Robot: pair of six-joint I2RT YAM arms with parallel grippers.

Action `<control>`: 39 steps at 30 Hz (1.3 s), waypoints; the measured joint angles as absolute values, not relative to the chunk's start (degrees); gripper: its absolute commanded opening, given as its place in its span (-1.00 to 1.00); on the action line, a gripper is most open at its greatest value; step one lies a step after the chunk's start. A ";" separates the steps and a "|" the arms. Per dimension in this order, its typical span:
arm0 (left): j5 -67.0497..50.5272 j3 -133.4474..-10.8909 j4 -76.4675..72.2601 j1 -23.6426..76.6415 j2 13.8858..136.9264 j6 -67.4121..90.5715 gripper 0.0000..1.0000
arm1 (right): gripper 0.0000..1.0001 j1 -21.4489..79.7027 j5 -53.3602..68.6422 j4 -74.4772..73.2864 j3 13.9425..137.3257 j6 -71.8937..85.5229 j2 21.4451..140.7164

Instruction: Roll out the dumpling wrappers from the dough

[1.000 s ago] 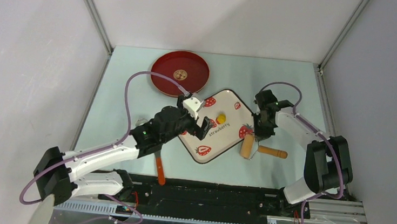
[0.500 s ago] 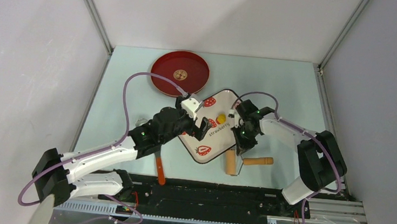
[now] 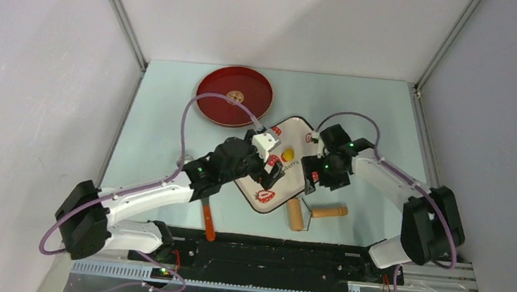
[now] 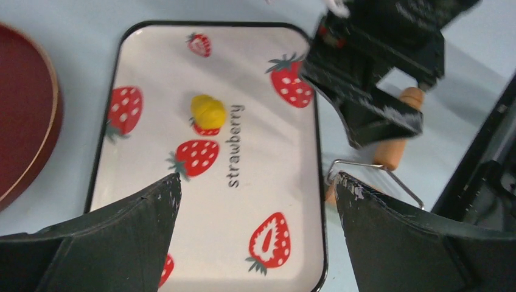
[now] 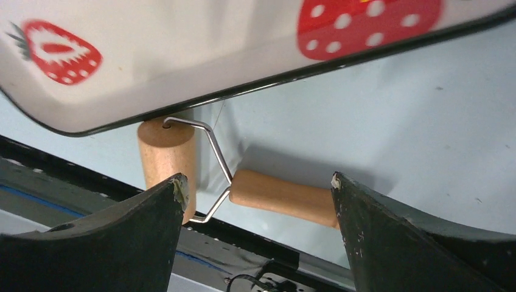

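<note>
The dough (image 3: 287, 153) is a small bright yellow lump on the strawberry-print tray (image 3: 293, 136); the left wrist view shows the dough (image 4: 208, 111) near the tray's (image 4: 158, 67) middle. No dumpling wrappers are in view. My left gripper (image 3: 272, 170) hovers open over the tray just short of the lump, nothing between its fingers (image 4: 258, 182). My right gripper (image 3: 311, 179) stands open at the tray's right edge, above the wooden roller (image 3: 297, 214). The roller's barrel (image 5: 167, 155) and handle (image 5: 283, 194) lie free on the table below the gripper (image 5: 258, 182).
A red plate (image 3: 235, 94) with a small tan round mark in its middle sits at the back left, beyond the tray. An orange-handled tool (image 3: 207, 223) lies under the left arm near the front rail. The roller rests against the tray's (image 5: 182, 67) near corner.
The right gripper brought the roller leftward to the tray's near corner, then opened and let it go. The left arm moved only slightly over the tray.
</note>
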State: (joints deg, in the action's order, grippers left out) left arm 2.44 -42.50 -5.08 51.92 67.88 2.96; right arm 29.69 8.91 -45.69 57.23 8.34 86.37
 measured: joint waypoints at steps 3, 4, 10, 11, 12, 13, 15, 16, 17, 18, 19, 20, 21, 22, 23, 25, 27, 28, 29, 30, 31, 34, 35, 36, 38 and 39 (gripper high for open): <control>-1.41 -45.84 -4.89 53.17 71.77 0.84 0.99 | 0.84 25.45 9.50 -45.60 57.23 9.67 81.54; -2.37 -47.11 -4.91 53.67 73.19 0.36 0.99 | 0.84 23.16 10.37 -45.45 57.12 10.41 79.53; -9.06 -58.85 -2.52 55.92 85.56 1.26 0.94 | 0.84 2.87 18.09 -43.40 52.36 13.96 66.98; -10.37 -62.22 -0.40 56.38 88.77 1.52 0.93 | 0.84 -1.19 20.10 -43.18 51.00 14.46 65.25; -11.27 -65.43 1.21 56.71 91.85 1.54 0.93 | 0.84 -4.47 21.54 -43.18 49.78 14.90 63.75; -12.03 -68.27 2.98 57.04 94.89 1.52 0.92 | 0.84 -7.51 23.27 -43.18 48.49 15.35 62.30; -13.13 -73.49 6.72 58.22 100.71 1.45 0.92 | 0.85 -11.35 26.17 -43.22 46.46 16.49 60.12; -13.65 -75.37 8.56 59.02 103.28 1.37 0.91 | 0.85 -12.62 27.44 -43.22 45.82 16.99 59.35; -13.85 -76.36 10.02 59.70 105.03 1.17 0.91 | 0.85 -13.63 28.71 -43.20 45.41 17.39 58.83; -13.93 -77.08 11.75 60.60 106.67 0.89 0.91 | 0.85 -14.81 30.11 -43.16 45.04 17.87 58.43; -13.98 -77.45 13.06 61.28 107.77 0.58 0.91 | 0.85 -15.57 31.22 -43.13 44.86 18.17 58.35; -13.85 -77.67 14.68 62.19 108.84 0.08 0.91 | 0.85 -16.10 31.94 -43.09 44.73 18.44 58.39; -13.69 -77.71 15.88 62.92 109.58 -0.21 0.91 | 0.85 -16.75 32.86 -42.87 44.47 18.70 58.52; -13.56 -77.73 17.08 63.66 110.17 -0.58 0.91 | 0.85 -17.08 33.47 -42.70 44.18 18.96 58.61; -13.19 -77.76 18.35 64.51 110.76 -1.08 0.90 | 0.85 -17.50 34.11 -42.44 43.70 19.35 58.67; -11.77 -77.82 19.92 65.89 111.70 -1.76 0.89 | 0.86 -18.00 35.00 -42.11 42.50 19.79 58.94; -9.96 -77.89 20.75 67.11 112.64 -2.37 0.88 | 0.90 -18.28 35.40 -42.09 41.45 20.01 59.16; -8.95 -78.13 21.04 67.59 113.10 -2.61 0.87 | 0.90 -18.50 35.42 -42.15 40.99 20.16 59.22; -8.05 -78.48 21.21 67.96 113.56 -2.72 0.87 | 0.91 -18.70 35.44 -42.26 40.71 20.40 59.24; -7.31 -78.74 21.30 68.29 114.04 -3.01 0.85 | 0.91 -18.92 35.42 -42.26 40.58 20.60 59.24; -6.33 -79.13 21.41 68.58 114.56 -3.14 0.84 | 0.91 -19.22 35.42 -42.30 40.51 20.93 59.22; -4.10 -80.25 21.63 69.23 116.36 -3.62 0.79 | 0.91 -20.05 35.44 -42.30 40.51 21.12 59.18; -3.20 -80.58 21.52 69.36 116.92 -3.86 0.76 | 0.91 -20.58 35.48 -42.33 40.51 21.21 59.13; -2.87 -80.93 21.58 69.38 117.14 -3.99 0.62 | 0.91 -21.12 35.51 -42.33 40.51 21.26 59.11; -2.09 -81.56 21.61 69.43 117.58 -4.08 0.22 | 0.90 -22.41 35.70 -42.35 40.51 21.37 59.02; -1.76 -81.82 21.58 69.45 117.78 -4.12 -0.13 | 0.90 -22.87 35.86 -42.37 40.51 21.41 58.98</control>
State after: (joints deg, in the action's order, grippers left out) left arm -1.76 -81.82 21.58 69.45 117.78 -4.12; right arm -22.87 35.86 -42.37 40.51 21.41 58.98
